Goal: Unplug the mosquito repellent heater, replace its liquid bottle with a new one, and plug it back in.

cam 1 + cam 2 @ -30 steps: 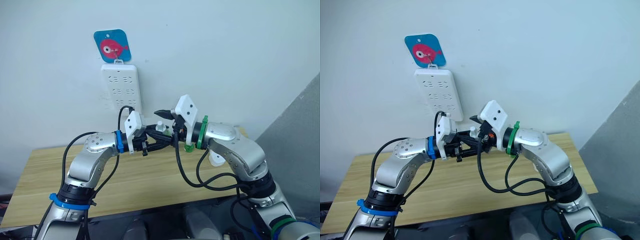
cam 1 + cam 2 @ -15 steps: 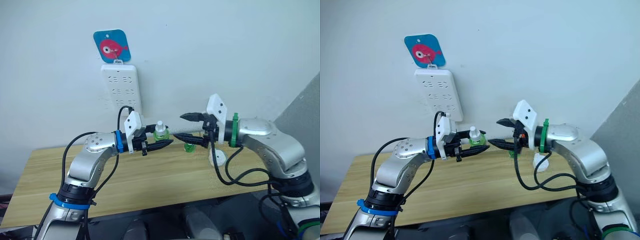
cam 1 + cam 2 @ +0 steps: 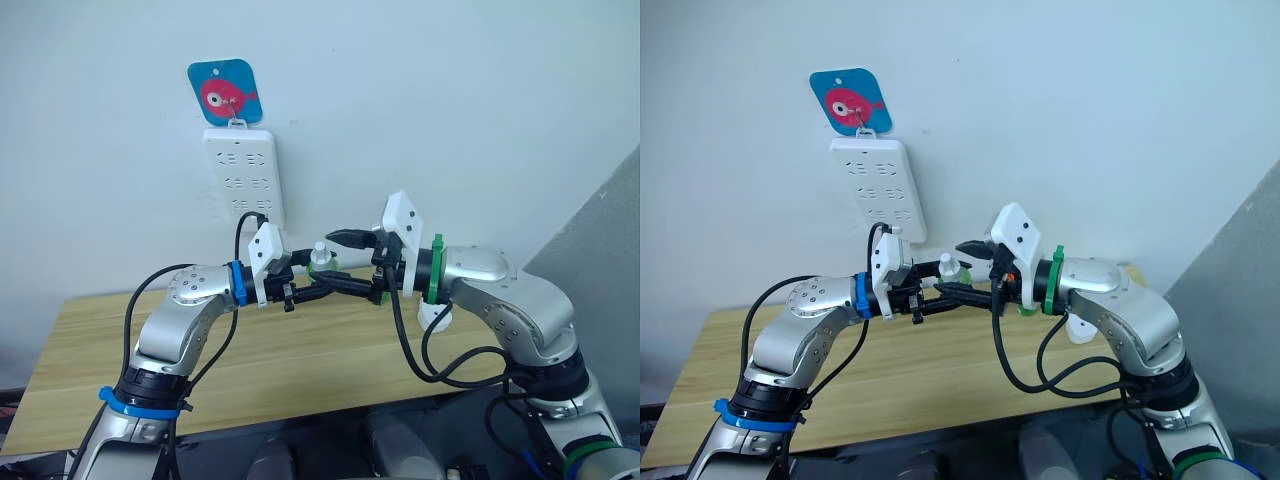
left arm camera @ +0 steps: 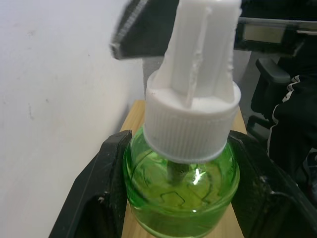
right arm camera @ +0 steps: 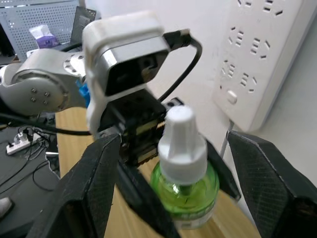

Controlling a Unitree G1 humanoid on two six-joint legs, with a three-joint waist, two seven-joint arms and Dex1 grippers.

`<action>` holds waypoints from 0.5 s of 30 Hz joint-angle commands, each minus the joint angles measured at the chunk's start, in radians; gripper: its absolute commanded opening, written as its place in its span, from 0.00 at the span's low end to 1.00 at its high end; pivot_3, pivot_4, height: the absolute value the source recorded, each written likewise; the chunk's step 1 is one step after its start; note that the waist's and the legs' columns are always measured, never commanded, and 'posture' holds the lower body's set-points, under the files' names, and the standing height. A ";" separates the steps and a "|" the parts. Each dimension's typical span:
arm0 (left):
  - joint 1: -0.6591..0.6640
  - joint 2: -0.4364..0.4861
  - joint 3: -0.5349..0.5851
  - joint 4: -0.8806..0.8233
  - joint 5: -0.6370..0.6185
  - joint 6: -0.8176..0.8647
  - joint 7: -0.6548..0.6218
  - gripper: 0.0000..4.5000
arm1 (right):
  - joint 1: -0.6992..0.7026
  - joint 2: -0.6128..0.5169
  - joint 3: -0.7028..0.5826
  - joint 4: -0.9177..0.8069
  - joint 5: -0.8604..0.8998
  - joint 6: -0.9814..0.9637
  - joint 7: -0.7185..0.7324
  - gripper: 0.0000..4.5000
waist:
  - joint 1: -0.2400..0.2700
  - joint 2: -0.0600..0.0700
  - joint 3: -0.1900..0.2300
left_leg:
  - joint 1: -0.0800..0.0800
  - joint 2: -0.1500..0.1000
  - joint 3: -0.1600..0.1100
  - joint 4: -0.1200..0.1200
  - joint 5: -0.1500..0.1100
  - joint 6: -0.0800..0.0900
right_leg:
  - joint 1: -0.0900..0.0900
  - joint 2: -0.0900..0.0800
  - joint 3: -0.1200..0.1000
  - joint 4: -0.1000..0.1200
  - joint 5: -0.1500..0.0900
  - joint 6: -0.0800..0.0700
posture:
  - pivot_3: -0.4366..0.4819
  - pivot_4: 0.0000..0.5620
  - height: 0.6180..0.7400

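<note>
Gripping the small round translucent green bottle with its white ribbed screw cap (image 4: 190, 130), the left gripper (image 3: 322, 280) is holding it upright above the light wooden table (image 3: 90, 340), its two black fingers (image 4: 101, 198) pressing against opposite sides of the green glass body. A tall white tapered top is rising from the bottle's cap, and green liquid is showing through the glass. The right gripper (image 3: 350, 262) is reaching in from the opposite side with its black fingers (image 5: 94, 183) spread wide, one passing on each side of the bottle without touching it; the upper finger is sitting level with the cap while the lower one is running in front of the bottle close to the left gripper's lower finger. Both arms are meeting in front of the pale wall, just below the long white multi-socket power strip (image 3: 243, 178), which is hanging vertically from a hook under a blue square card with a pink fish picture (image 3: 225, 92). A small white rounded plastic object (image 3: 436, 317), possibly the mosquito repellent heater, is lying on the table behind the right forearm, well apart from the power strip, though most of it is hidden by the arm
</note>
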 commanded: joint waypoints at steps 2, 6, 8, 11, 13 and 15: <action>-0.003 0.003 0.006 -0.034 -0.003 -0.019 -0.003 0.51 | -0.044 0.024 -0.005 0.005 0.009 -0.013 0.001 0.79 | -0.001 0.000 0.000 | 0.000 0.000 0.000 0.000 0.000 0.000 | 0.000 0.000 0.000 0.000 0.000 0.000 | 0.30 0.14 1.00; 0.004 0.005 0.007 -0.041 -0.002 -0.020 -0.003 0.51 | -0.052 0.029 0.002 0.033 -0.007 -0.039 0.008 0.71 | -0.001 0.000 0.000 | 0.000 0.000 0.000 0.000 0.000 0.000 | 0.000 0.000 0.000 0.000 0.000 0.000 | 0.30 0.14 1.00; 0.006 0.005 0.006 -0.044 -0.002 -0.020 -0.003 0.51 | -0.055 0.026 0.006 0.042 -0.011 -0.051 0.020 0.58 | -0.001 0.000 0.000 | 0.000 0.000 0.000 0.000 0.000 0.000 | 0.000 0.000 0.000 0.000 0.000 0.000 | 0.30 0.14 1.00; 0.009 0.005 0.007 -0.049 -0.001 -0.017 0.000 0.51 | -0.056 0.026 -0.001 0.046 0.005 -0.053 0.036 0.33 | -0.001 0.000 0.000 | 0.000 0.000 0.000 0.000 0.000 0.000 | 0.000 0.000 0.000 0.000 0.000 0.000 | 0.30 0.14 1.00; 0.012 0.006 0.007 -0.053 -0.002 -0.014 0.001 0.51 | -0.059 0.018 -0.001 0.040 0.012 -0.057 0.055 0.17 | -0.001 0.000 0.000 | 0.000 0.000 0.000 0.000 0.000 0.000 | 0.000 0.000 -0.001 0.000 0.000 0.000 | 0.31 0.14 1.00; 0.015 0.007 0.007 -0.056 -0.003 -0.011 0.002 0.51 | -0.061 0.011 -0.002 0.033 0.018 -0.062 0.073 0.09 | 0.000 0.000 0.000 | 0.000 0.000 0.000 0.000 0.000 0.000 | 0.000 0.000 -0.001 0.000 0.000 0.000 | 0.31 0.14 1.00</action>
